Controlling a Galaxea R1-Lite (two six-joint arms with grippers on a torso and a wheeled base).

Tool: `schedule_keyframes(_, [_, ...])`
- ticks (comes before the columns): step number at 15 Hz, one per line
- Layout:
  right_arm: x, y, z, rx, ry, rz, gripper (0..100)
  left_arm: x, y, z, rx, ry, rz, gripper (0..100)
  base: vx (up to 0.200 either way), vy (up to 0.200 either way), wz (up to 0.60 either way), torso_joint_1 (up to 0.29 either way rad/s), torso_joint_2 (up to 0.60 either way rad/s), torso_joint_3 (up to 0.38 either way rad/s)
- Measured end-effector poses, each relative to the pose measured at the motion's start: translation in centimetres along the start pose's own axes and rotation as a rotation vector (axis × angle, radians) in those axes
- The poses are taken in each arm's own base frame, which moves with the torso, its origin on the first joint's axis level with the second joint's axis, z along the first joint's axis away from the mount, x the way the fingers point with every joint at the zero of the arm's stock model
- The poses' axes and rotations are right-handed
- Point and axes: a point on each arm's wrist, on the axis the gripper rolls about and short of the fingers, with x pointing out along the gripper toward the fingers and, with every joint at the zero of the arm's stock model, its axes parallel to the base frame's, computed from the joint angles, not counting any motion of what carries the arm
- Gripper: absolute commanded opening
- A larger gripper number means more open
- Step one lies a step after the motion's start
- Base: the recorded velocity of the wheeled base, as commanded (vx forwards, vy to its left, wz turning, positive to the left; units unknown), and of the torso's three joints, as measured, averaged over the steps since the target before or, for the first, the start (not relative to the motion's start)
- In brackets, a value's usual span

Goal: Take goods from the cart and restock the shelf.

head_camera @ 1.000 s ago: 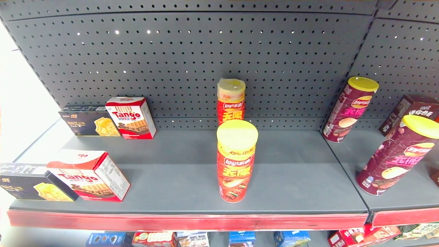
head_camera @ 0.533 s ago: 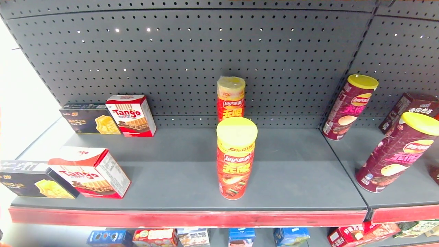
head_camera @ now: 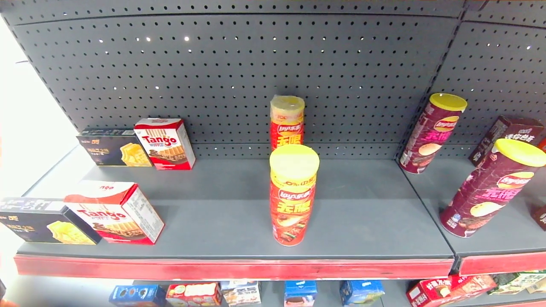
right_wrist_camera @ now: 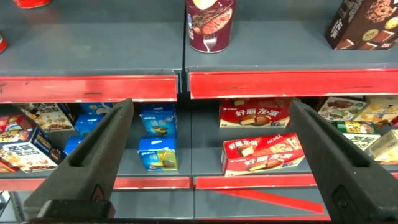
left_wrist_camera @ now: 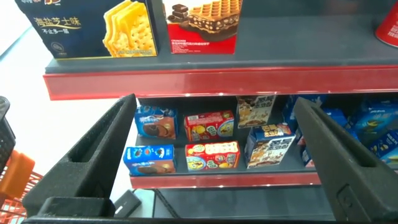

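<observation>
On the grey shelf [head_camera: 362, 213] two red chip cans with yellow lids stand upright, one at the front [head_camera: 293, 200] and one by the back wall [head_camera: 287, 123]. At the left are red-and-white wafer boxes [head_camera: 117, 215] and black cracker boxes [head_camera: 42, 221]. My left gripper [left_wrist_camera: 214, 102] is open and holds nothing, below the shelf's red front edge [left_wrist_camera: 217, 84] under a cracker box [left_wrist_camera: 93, 28] and a wafer box [left_wrist_camera: 202, 25]. My right gripper [right_wrist_camera: 211, 104] is open too, below the red edge [right_wrist_camera: 280, 84], facing a maroon can [right_wrist_camera: 210, 25].
Two maroon cans [head_camera: 433, 134] [head_camera: 490, 192] and a brown box [head_camera: 505, 138] fill the right bay. The lower shelf holds several small snack boxes [left_wrist_camera: 211, 140] [right_wrist_camera: 261, 152]. An orange frame [left_wrist_camera: 12, 180] shows beside the left gripper. Bare shelf lies on both sides of the red cans.
The whole head picture has shifted slightly, so the camera moved. The goods on the shelf stand where they were.
</observation>
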Motion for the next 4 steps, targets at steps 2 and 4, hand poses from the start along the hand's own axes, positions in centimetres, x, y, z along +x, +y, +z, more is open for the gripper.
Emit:
schedule_keyframes(2, [0.0, 0.0, 0.0, 0.0, 0.0, -0.001, 100, 0.0, 0.0, 0.0, 0.0, 0.0, 0.0, 100, 0.0, 0.0, 0.0, 0.0, 0.0, 0.0])
schedule_keyframes(4, [0.0, 0.0, 0.0, 0.0, 0.0, -0.001, 100, 0.0, 0.0, 0.0, 0.0, 0.0, 0.0, 100, 0.0, 0.0, 0.0, 0.0, 0.0, 0.0])
